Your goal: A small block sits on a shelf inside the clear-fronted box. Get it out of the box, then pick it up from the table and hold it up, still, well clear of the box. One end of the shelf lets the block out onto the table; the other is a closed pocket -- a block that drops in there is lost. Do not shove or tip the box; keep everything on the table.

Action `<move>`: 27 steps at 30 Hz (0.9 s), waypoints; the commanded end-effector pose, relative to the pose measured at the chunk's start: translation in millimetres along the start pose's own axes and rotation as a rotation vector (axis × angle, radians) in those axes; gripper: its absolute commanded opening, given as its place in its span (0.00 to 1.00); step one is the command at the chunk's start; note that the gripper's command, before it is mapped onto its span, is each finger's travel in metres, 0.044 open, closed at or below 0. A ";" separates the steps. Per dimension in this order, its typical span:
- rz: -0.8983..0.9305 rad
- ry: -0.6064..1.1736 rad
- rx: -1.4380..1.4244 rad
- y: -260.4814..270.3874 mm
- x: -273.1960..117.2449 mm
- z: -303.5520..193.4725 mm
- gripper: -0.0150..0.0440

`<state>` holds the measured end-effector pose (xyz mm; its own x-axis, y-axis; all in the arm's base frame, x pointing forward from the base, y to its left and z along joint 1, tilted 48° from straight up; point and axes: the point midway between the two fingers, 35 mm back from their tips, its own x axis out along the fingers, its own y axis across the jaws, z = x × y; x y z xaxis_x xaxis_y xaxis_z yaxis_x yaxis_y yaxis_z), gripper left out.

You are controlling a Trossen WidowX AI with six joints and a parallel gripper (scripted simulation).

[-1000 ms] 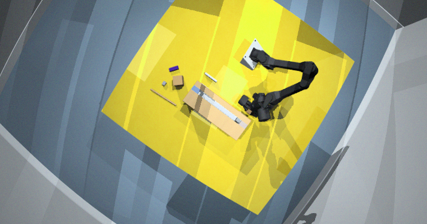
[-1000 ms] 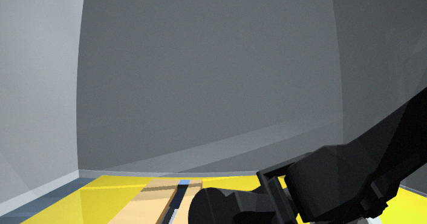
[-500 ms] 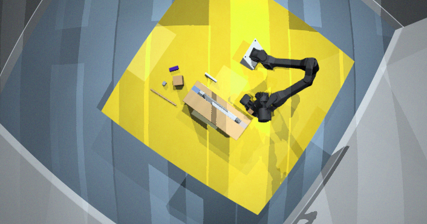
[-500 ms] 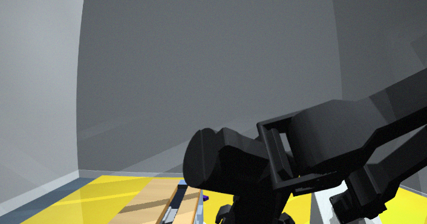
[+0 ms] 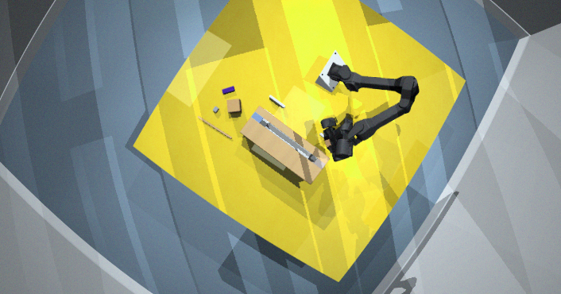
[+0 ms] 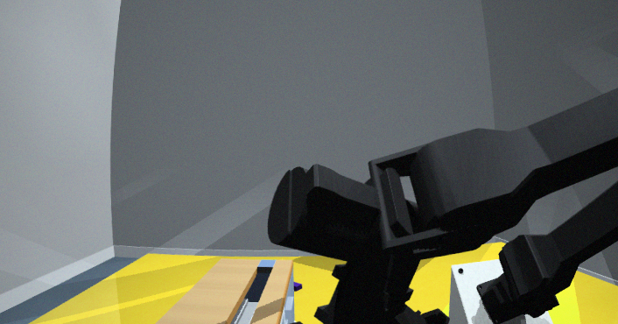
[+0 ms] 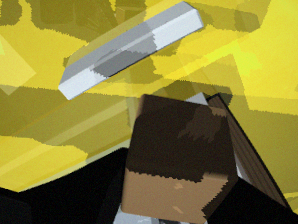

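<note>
My gripper [image 5: 326, 141] [image 7: 168, 164] is shut on a small brown block [image 5: 328, 143] [image 7: 185, 130]. In the wrist view the block sits between the two black fingers and appears raised above the table. The tan box [image 5: 274, 146] [image 6: 206, 291] stands upright, with a long slot in its top. In the top view my gripper is just off the box's right end, close to it. A brown edge at the right of the wrist view looks like part of the box. In the exterior view the fingers are out of frame below. The box's inside is mostly hidden.
A light grey bar [image 7: 132, 50] lies beyond the block in the wrist view. A white bar [image 5: 276, 101] lies behind the box. Past its left end are a larger brown cube [image 5: 234, 106], a purple block [image 5: 228, 90], a small grey cube [image 5: 215, 110] and a thin stick [image 5: 214, 127].
</note>
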<state>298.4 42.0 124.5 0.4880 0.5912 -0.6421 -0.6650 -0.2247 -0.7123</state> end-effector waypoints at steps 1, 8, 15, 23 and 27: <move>0.003 -0.009 0.164 2.7 -3.2 -1.1 0.25; 0.014 -0.019 0.463 8.1 -8.7 -3.1 0.25; 0.025 -0.028 0.762 13.1 -14.3 -4.7 0.25; 0.038 -0.038 1.104 18.4 -20.9 -6.0 0.25; 0.046 -0.042 1.275 20.8 -24.3 -6.5 0.25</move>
<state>278.3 19.9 122.6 0.4497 0.6250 -0.6381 -0.8106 0.5856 0.0023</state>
